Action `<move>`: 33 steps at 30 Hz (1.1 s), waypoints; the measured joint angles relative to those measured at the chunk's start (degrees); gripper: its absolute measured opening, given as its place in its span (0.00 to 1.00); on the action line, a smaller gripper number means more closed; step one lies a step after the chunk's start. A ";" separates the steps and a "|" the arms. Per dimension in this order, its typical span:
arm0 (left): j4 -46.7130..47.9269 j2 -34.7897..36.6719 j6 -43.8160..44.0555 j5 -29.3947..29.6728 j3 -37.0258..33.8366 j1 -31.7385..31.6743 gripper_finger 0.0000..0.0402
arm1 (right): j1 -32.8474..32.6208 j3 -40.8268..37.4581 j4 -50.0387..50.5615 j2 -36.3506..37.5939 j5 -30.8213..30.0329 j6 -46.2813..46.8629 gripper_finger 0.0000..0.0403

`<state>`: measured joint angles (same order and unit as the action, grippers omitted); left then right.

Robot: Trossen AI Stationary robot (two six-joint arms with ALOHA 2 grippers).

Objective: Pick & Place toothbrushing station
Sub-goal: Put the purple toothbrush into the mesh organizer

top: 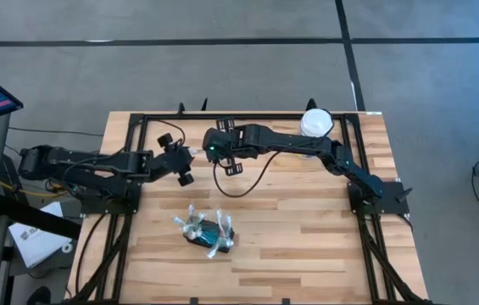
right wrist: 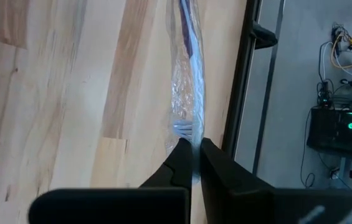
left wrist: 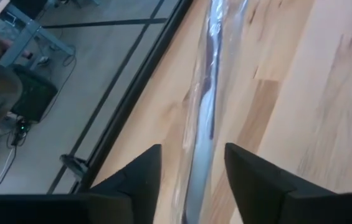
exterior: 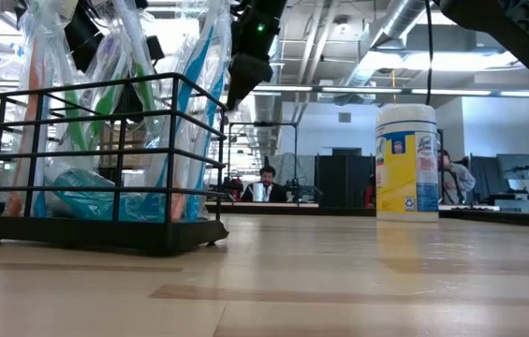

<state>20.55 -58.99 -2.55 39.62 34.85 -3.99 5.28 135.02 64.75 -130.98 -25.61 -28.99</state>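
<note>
Black wire toothbrushing station (top: 208, 231), upright, holding wrapped toothbrushes, near table's front

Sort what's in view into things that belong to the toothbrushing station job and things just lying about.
Job:
- toothbrushing station, already holding wrapped brushes
- wrapped toothbrush, pinched by the right end effector
- left end effector, open around the same brush

Lying about:
- white-lidded canister, at the table's far edge by the right arm
</note>
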 joint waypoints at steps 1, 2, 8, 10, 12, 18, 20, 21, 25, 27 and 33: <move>0.29 0.09 -0.01 -0.01 0.00 -0.15 0.40 | 0.00 0.00 0.00 0.00 0.00 0.03 0.01; 0.40 0.09 -0.04 -0.12 0.00 -0.24 0.37 | 0.00 0.00 0.00 0.00 0.00 0.02 0.01; 1.96 0.05 -0.27 -2.19 0.00 -0.22 0.08 | 0.02 -0.02 -0.35 0.00 -0.02 0.05 0.05; 2.08 0.03 -0.27 -2.45 0.00 -0.21 0.04 | 0.11 -0.02 -0.61 0.00 -0.02 0.02 0.09; 2.07 0.03 -0.27 -2.29 0.00 -0.22 0.05 | 0.10 -0.02 -0.63 0.00 -0.04 0.04 0.12; 2.06 0.03 -0.17 -1.78 0.00 -0.22 0.05 | 0.13 -0.02 -0.79 0.00 -0.04 -0.08 0.16; 2.04 0.03 -0.14 -0.41 0.00 -0.20 0.05 | 0.18 -0.02 -0.88 0.04 -0.04 -0.11 0.16; 1.98 0.03 -0.19 0.18 0.00 -0.20 0.05 | 0.33 -0.08 -0.64 0.44 0.00 -0.11 0.16; 1.83 0.88 0.24 1.41 0.00 -0.28 0.04 | 1.26 -0.09 -0.10 2.91 1.07 0.42 0.16; 1.79 0.88 1.47 1.81 0.00 -0.30 0.04 | 2.16 -0.11 -0.27 4.60 5.20 1.80 0.16; 1.09 0.88 2.13 2.56 0.00 -0.59 0.04 | 6.23 -0.38 0.82 9.62 26.08 6.21 0.16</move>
<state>21.64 -58.11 -0.41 42.17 34.85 -4.58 11.51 134.64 65.57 -121.36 0.48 -22.78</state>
